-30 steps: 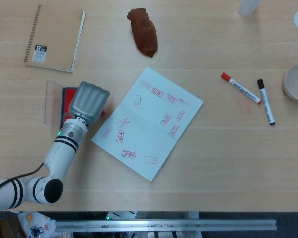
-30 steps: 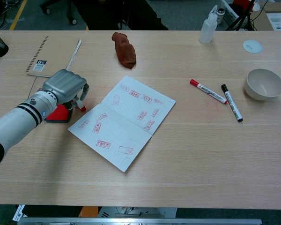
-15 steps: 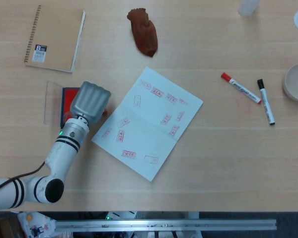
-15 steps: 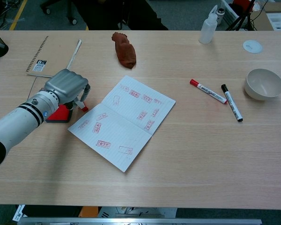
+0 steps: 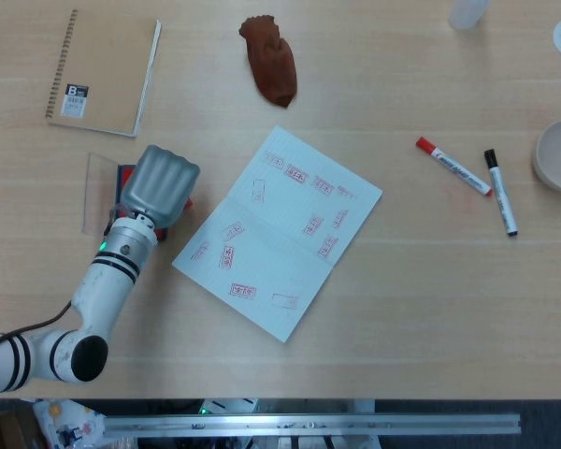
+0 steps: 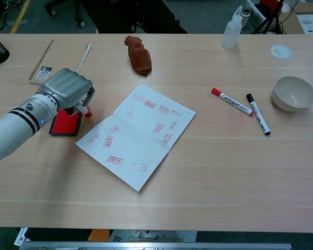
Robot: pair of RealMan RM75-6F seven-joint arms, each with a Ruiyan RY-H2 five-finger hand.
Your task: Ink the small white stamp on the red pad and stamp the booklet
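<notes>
left hand (image 6: 68, 89) over red pad (image 6: 65, 124), curled, stamp hidden, cannot tell hold | could smear booklet (image 6: 136, 134) beside hand if dragged

We saw our left hand (image 6: 68, 89) curled above the red pad (image 6: 65, 124), a small red-tipped piece showing under its fingers. The open booklet (image 6: 137, 133) lay just beside it on the worktop (image 6: 208, 172), covered in red stamp marks.

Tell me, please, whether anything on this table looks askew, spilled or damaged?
Nothing looks spilled or damaged. The open booklet lies diagonally to the table edge, already covered in red stamp marks, and a crumpled brown cloth sits beyond it.
</notes>
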